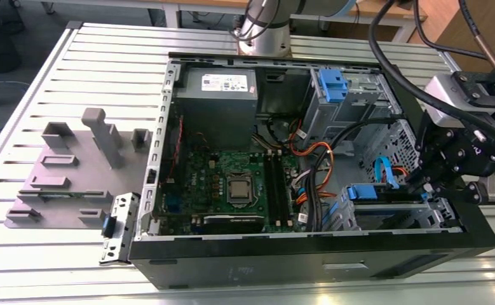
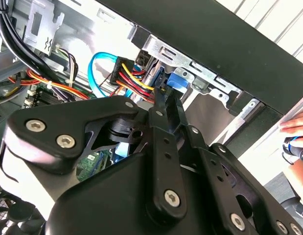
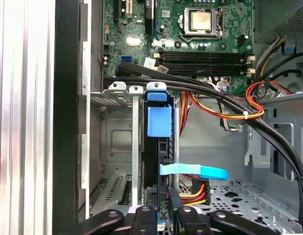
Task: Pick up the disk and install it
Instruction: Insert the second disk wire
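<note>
First wrist view: disk seen edge-on, upright in drive cage of open computer case, long axis running into bay, blue handle toward motherboard. Tool pinched narrowly at disk's rear edge; firm hold cannot be told.

**Bright overhead light, glare on metal**

The slatted surface shines pale under strong light in the exterior view, while the computer case interior sits in shade. In the second wrist view the hand looms dark and fairly sharp, against a washed-out metal bracket. The motherboard appears sharp and evenly lit in the first wrist view.
</note>
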Robot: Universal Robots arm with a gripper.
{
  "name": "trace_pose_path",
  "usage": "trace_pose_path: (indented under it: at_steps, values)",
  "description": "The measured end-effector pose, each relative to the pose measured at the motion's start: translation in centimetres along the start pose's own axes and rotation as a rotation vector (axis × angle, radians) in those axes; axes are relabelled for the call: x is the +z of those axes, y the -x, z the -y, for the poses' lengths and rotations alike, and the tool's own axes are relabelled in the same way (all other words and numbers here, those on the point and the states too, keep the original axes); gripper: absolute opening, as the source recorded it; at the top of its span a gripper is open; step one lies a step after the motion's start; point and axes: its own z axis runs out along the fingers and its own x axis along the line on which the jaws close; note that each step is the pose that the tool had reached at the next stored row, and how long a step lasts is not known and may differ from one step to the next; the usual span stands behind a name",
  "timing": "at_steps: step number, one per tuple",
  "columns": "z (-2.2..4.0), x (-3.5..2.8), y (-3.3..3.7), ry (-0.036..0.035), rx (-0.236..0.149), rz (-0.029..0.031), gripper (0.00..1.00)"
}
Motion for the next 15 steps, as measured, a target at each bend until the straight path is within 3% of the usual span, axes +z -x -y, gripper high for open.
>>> trace_pose_path:
  at_steps: [3, 15]
  values:
    - [0.00, 0.26, 0.01, 0.0000, 0.000, -0.0004, 0.24]
    - [0.27, 0.35, 0.09, 0.0014, 0.000, -0.0007, 0.24]
